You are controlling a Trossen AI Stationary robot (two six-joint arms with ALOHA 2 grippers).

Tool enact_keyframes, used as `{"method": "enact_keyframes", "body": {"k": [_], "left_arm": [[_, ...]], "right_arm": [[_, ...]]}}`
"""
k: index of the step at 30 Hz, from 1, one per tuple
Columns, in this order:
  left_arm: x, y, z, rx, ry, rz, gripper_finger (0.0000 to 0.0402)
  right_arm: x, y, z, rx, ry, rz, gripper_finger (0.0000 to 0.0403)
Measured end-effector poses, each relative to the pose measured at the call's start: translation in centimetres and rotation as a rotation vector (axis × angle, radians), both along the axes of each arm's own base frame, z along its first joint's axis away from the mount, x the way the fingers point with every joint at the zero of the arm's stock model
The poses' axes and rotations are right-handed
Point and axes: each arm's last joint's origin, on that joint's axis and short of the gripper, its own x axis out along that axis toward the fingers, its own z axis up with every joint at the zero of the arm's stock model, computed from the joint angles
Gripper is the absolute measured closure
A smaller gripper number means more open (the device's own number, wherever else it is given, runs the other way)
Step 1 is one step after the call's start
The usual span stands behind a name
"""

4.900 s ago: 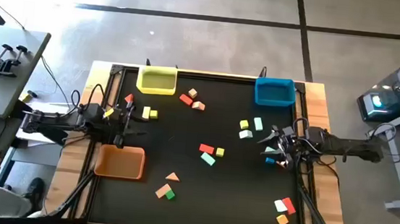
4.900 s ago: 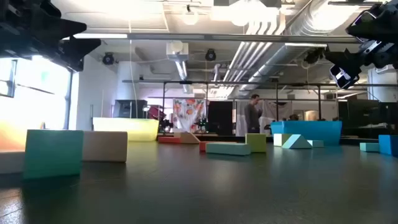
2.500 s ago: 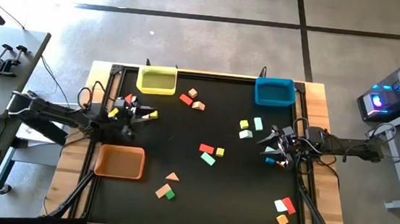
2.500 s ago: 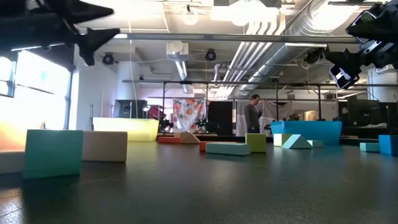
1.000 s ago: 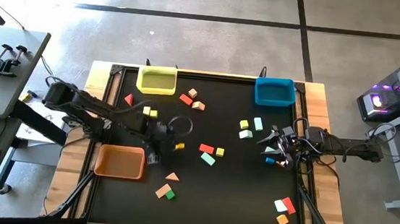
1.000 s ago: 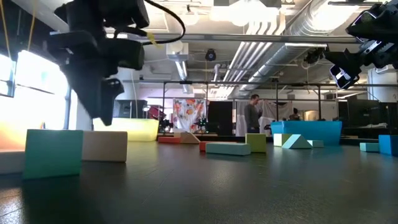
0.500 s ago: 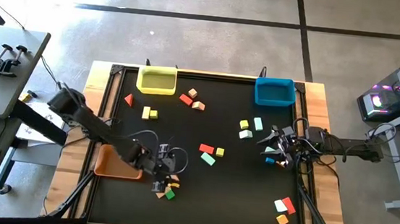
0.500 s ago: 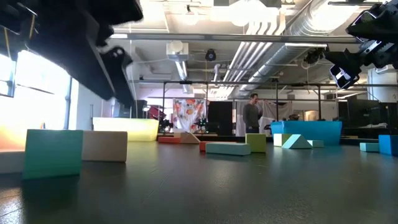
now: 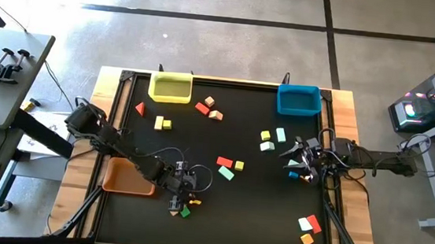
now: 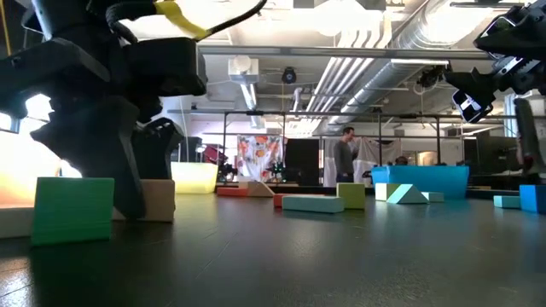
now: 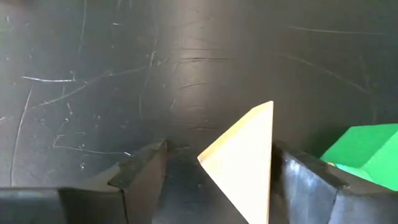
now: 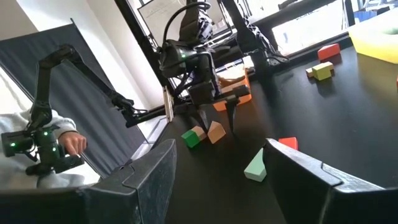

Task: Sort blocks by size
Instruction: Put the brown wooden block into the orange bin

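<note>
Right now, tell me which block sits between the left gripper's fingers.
The tan wedge sits between the left gripper's open fingers, on the front-left part of the mat. The green block beside it lies outside the fingers.

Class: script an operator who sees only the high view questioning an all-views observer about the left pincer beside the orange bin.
Operator: What is under the left pincer? The arm hides it.
Observer: A tan wedge, lying on the mat between its open fingers.
Operator: Is it gripped?
Observer: Not yet. The left wrist view shows bare mat between the wedge and one finger.
</note>
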Motion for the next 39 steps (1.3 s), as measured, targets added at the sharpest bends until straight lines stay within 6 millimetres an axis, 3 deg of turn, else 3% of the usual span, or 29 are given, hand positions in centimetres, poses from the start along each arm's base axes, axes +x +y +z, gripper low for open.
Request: {"method": "enact_keyframes", "body": {"k": [6,11,15,19,22,27,33,39], "left_arm": [[0.1,0.3,0.0,0.011,0.003,-0.011,0.0226],[-0.3,1.0,1.5,0.000,0.038,-0.009,0.0307],[-0.6,1.7,4.6,0.078,0.049,0.021,0.0307],[-1.5,2.3,9.1,0.200,0.001,0.090,0.0307],[-2.6,2.6,12.3,0.264,-0.063,0.159,0.0307],[-5.2,2.8,16.1,0.269,-0.120,0.232,0.0307],[-8.6,2.3,17.8,0.208,-0.073,0.215,0.0307],[-11.2,1.4,17.6,0.165,0.060,0.238,0.0307]], "right_arm": [[0.0,0.0,0.0,-0.001,-0.001,0.000,0.0166],[0.0,0.0,0.0,-0.002,0.000,0.000,0.0166],[0.0,0.0,0.0,-0.001,0.000,0.000,0.0166],[0.0,0.0,0.0,0.000,0.000,0.000,0.0166],[0.0,0.0,0.0,0.000,0.000,0.000,0.0166],[0.0,0.0,0.0,0.001,0.000,0.000,0.0166],[0.0,0.0,0.0,-0.001,-0.001,0.000,0.0166],[0.0,0.0,0.0,-0.001,-0.001,0.000,0.0166]]}}
